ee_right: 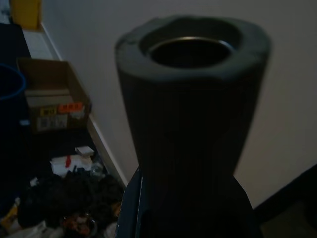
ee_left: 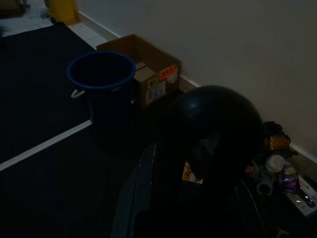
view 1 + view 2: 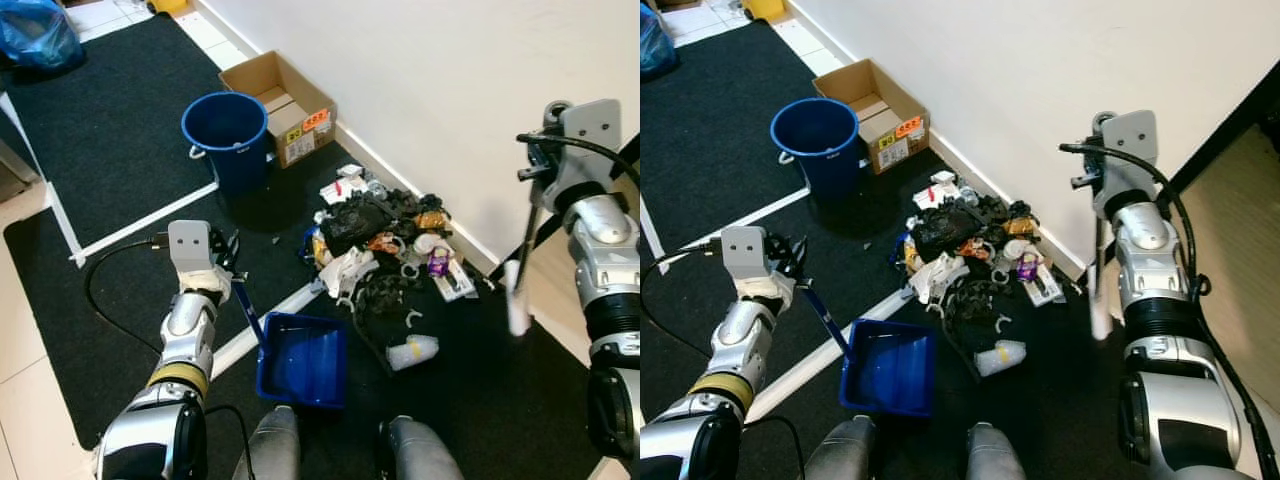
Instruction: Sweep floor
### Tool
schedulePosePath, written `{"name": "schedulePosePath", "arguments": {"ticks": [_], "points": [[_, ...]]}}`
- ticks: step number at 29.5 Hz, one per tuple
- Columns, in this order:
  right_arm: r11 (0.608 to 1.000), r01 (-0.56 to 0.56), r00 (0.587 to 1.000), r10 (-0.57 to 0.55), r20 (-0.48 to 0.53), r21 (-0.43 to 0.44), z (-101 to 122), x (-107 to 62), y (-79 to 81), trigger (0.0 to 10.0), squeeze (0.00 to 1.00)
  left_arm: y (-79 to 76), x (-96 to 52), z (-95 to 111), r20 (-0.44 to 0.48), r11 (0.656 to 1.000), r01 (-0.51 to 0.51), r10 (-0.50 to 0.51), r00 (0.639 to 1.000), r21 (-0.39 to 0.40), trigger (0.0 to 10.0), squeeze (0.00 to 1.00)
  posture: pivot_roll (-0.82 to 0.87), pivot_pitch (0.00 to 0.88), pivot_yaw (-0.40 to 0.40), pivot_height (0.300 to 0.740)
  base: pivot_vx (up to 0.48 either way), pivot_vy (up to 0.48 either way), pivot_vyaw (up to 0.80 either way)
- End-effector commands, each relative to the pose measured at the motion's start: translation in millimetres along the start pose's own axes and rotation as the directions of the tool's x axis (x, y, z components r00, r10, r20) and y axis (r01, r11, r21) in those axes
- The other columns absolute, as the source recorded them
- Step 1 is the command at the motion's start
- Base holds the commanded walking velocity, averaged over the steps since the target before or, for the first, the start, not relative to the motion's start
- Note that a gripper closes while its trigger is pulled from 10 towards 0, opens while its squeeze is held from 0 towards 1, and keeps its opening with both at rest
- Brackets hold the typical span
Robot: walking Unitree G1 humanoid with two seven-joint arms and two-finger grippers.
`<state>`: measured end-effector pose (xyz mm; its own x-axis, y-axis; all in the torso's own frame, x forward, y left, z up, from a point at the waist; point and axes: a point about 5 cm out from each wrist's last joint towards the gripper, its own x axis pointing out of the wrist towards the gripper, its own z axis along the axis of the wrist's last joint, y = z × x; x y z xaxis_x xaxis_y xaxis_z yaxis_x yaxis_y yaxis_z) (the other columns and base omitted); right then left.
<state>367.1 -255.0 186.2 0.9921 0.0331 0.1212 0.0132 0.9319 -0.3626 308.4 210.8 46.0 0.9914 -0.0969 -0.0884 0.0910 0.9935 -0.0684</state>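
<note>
A pile of mixed rubbish (image 3: 385, 245) lies on the black mat against the white wall. Just in front of it rests a blue dustpan (image 3: 300, 362), its mouth towards the pile. My left gripper (image 3: 228, 262) is shut on its long blue handle (image 3: 248, 310). On the right, my right gripper (image 3: 540, 170) is raised and shut on a broom handle (image 3: 517, 295), a thin pole with a white head hanging down beside the pile. The right wrist view looks along the handle's grey foam end (image 1: 193, 99). The broom's head is blurred.
A blue bucket (image 3: 228, 135) stands beyond the pile, with an open cardboard box (image 3: 285, 105) behind it at the wall. A black cable (image 3: 100, 290) loops in the air from my left wrist back to the arm. A white bottle (image 3: 412, 351) lies apart from the pile. White tape lines (image 3: 140, 225) cross the mat.
</note>
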Motion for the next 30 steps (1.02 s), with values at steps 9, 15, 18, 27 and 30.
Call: {"name": "schedulePosePath", "arguments": {"ticks": [9,15,18,27,30], "points": [[0.992,-0.089,0.988,0.076,-0.138,-0.087,-27,-4.6,15.4,10.0,0.00,-13.3,-7.9,-20,-0.071,0.997,0.041,-0.046,0.996,-0.071,10.0,0.00,0.11,0.147,-0.064,0.740,0.000,0.000,0.00],[0.988,-0.127,0.980,0.111,-0.167,-0.090,-33,-5.7,23.3,10.0,0.00,-13.5,-8.3,-21,-0.071,0.997,0.043,-0.048,0.996,-0.068,10.0,0.00,0.11,0.152,-0.064,0.740,0.000,0.000,0.00],[0.986,-0.154,0.976,0.143,-0.166,-0.056,-36,-6.1,31.4,10.0,0.00,-13.7,-8.6,-21,-0.069,0.997,0.043,-0.048,0.996,-0.069,10.0,0.00,0.11,0.152,-0.065,0.740,0.000,0.000,0.00],[0.959,-0.260,0.952,0.275,-0.136,0.116,-48,-15.1,76.4,10.0,0.00,-16.5,-7.9,-21,-0.067,0.996,0.049,-0.054,0.996,-0.073,10.0,0.00,0.11,0.148,-0.067,0.740,0.000,0.000,0.00],[0.957,-0.269,0.946,0.284,-0.154,0.109,-51,-16.6,81.1,10.0,0.00,-16.9,-7.3,-20,-0.064,0.996,0.049,-0.054,0.996,-0.073,10.0,0.00,0.11,0.148,-0.067,0.740,0.000,0.000,0.00]]}}
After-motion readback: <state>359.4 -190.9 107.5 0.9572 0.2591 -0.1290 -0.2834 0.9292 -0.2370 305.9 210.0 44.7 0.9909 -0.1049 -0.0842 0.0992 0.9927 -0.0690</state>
